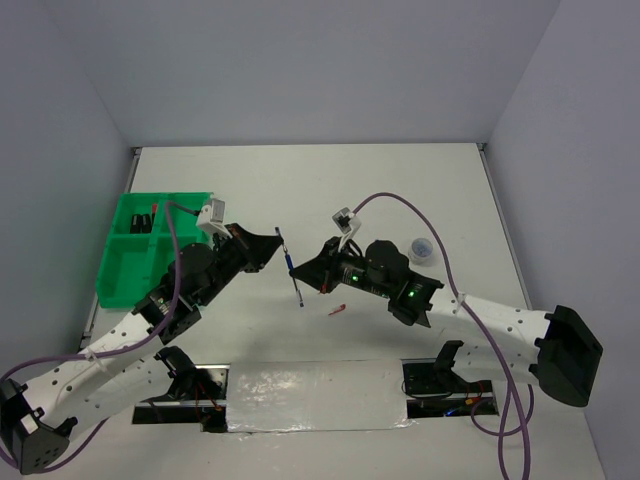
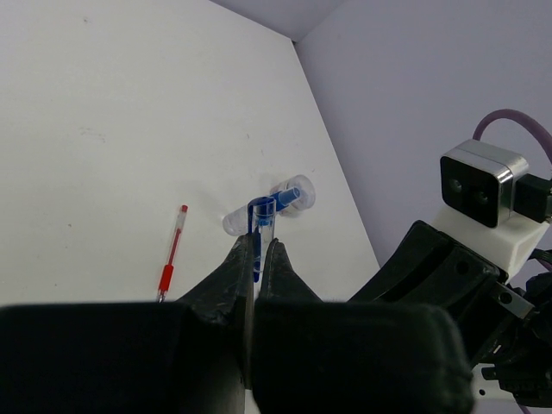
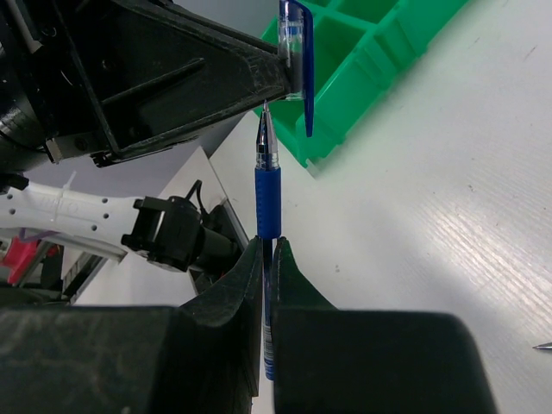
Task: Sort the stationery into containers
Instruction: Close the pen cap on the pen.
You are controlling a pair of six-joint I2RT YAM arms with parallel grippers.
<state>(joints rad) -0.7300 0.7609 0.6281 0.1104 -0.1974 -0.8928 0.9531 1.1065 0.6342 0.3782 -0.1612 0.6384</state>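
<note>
My right pincer (image 3: 267, 259) is clamped tight on the blue pen (image 3: 268, 185), tip just beside the cap (image 3: 295, 34) pinched in the left pincer (image 2: 257, 252). Both aloft; green tray (image 3: 379, 52) beyond left pincer. Risk: tip looks off the cap's mouth; if I push, either could skew or drop.

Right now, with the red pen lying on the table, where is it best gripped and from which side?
The red pen lies flat on the table with nothing touching it, so both long sides are free. It is probably best taken mid-barrel, coming straight down from above and closing across its thin width.
</note>
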